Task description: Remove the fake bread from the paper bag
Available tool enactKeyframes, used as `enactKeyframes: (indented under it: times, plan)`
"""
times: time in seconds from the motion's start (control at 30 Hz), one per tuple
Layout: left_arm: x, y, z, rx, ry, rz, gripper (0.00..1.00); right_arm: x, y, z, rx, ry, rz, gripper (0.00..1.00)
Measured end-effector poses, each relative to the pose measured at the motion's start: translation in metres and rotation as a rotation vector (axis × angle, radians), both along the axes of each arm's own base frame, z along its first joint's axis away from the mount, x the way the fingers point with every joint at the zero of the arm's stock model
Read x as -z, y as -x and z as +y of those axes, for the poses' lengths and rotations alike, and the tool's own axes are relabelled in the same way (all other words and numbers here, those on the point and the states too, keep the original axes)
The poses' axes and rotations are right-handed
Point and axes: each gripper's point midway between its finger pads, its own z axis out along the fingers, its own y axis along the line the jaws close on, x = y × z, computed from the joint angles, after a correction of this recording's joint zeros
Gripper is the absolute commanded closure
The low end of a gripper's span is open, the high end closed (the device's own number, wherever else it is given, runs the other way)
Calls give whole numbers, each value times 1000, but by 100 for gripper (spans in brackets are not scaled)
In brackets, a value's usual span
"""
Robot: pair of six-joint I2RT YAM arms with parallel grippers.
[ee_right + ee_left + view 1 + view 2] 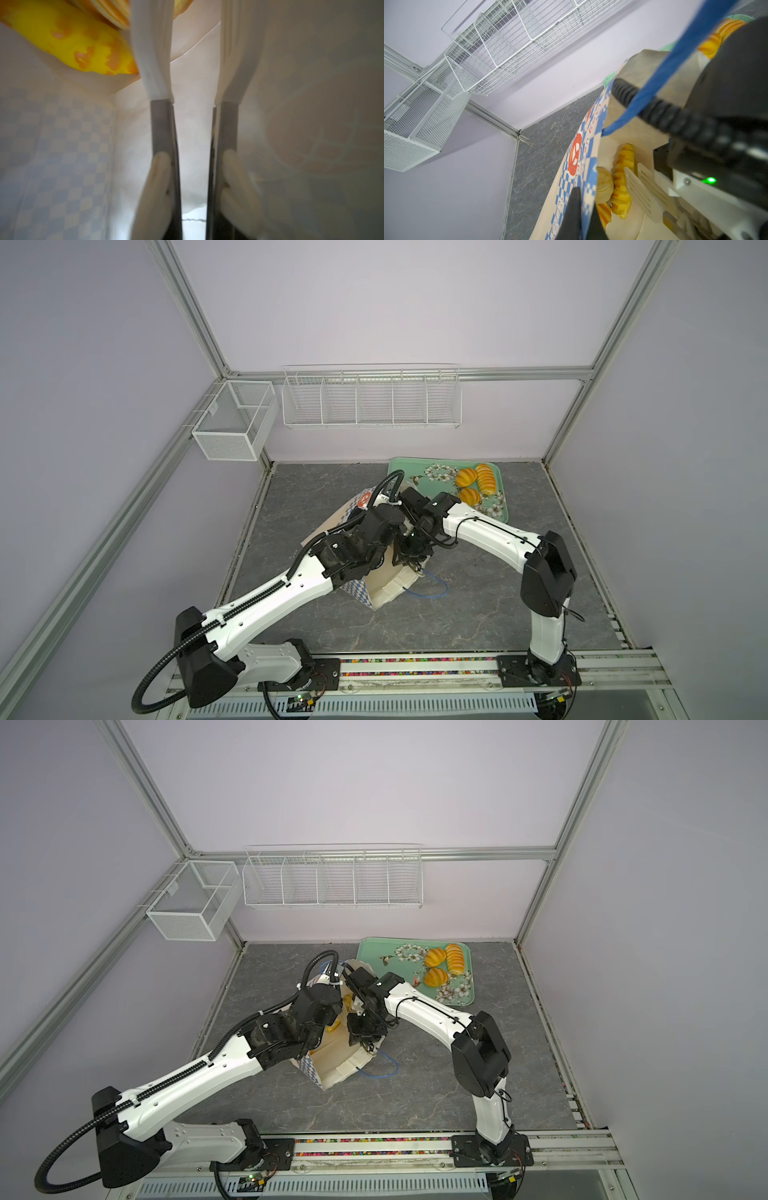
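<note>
- Three pieces of fake bread [469, 495] lie close together on the green tray [374, 952], clear of the bag. That share of the job looks done.
- At least three more pieces [623, 182] sit deep inside the paper bag [579, 158]. The bag lies tilted on the bench [478, 614] with its mouth open, and any further pieces would be hidden.
- Left hand [584, 199] is pressed together on the bag's printed wall, pinching the paper and, it seems, propping the mouth open.
- Right hand [196, 162] clasps the metal tongs [162, 124] by both arms and reaches into the bag. The blades stand apart with nothing between them, and one long piece lies just beside a blade.
- I judge the task roughly half finished. Nothing is caught at present, so each remaining piece has yet to be gripped, drawn out and set down on the tray.
</note>
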Motion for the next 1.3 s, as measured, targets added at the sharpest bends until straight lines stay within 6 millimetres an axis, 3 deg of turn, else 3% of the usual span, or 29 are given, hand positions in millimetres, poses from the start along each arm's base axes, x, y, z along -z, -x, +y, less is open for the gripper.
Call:
enactKeyframes:
  times: [0.17, 0.47, 1.3]
  plan:
    - [-2, -1, -5, 2, 37, -9, 100, 9, -5, 8, 29, -15, 21, 62]
    - [-4, -2, -8, 5, 60, -17, 100, 5, -15, 16, 80, -57, 22, 59]
    - [-1, -3, -11, 7, 84, -29, 100, -7, -17, 37, 115, -136, 28, 59]
